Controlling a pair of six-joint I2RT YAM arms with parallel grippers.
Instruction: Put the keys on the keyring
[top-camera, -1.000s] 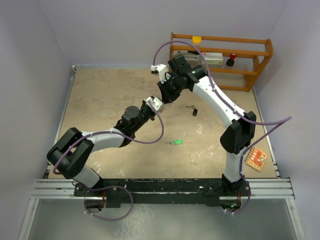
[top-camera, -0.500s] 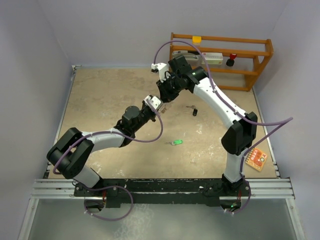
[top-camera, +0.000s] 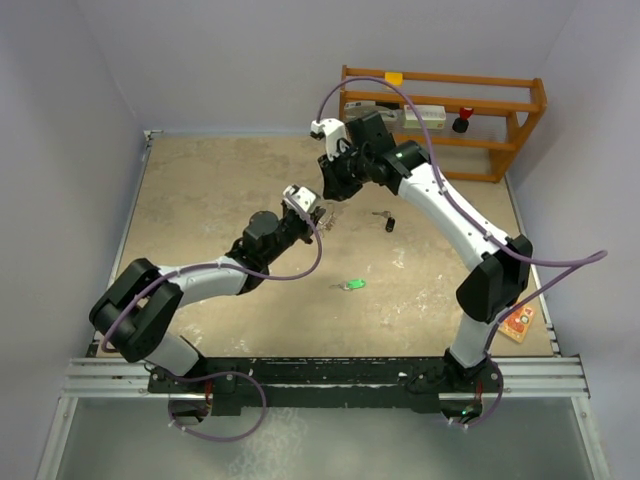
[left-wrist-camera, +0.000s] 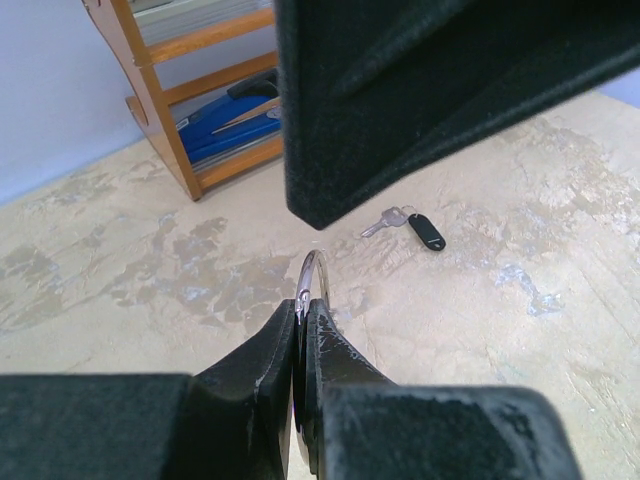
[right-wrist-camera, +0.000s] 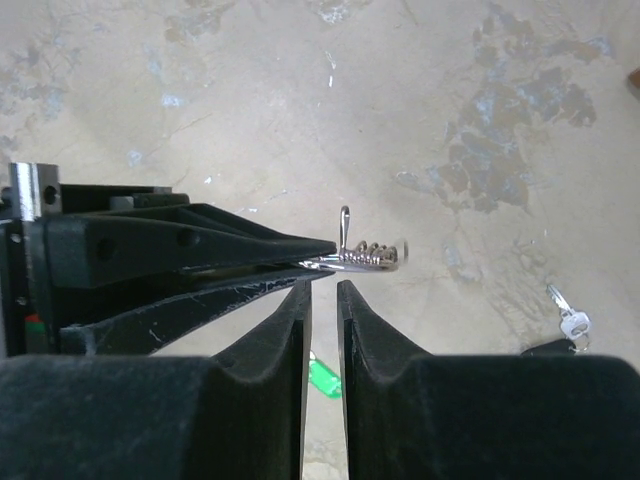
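Left pincer (left-wrist-camera: 302, 318) was pressed together on the keyring (right-wrist-camera: 346, 230), holding it off the counter (top-camera: 200, 190) with its cluster of small silver clips. Right pincer (right-wrist-camera: 323, 290) stood slightly spread, nothing between its fingers, tips just beside the ring (contact not discernible). Black-headed key (left-wrist-camera: 425, 230) lay on the counter nearby. Green-headed key (top-camera: 352, 285) lay nearer the arm bases, well apart.
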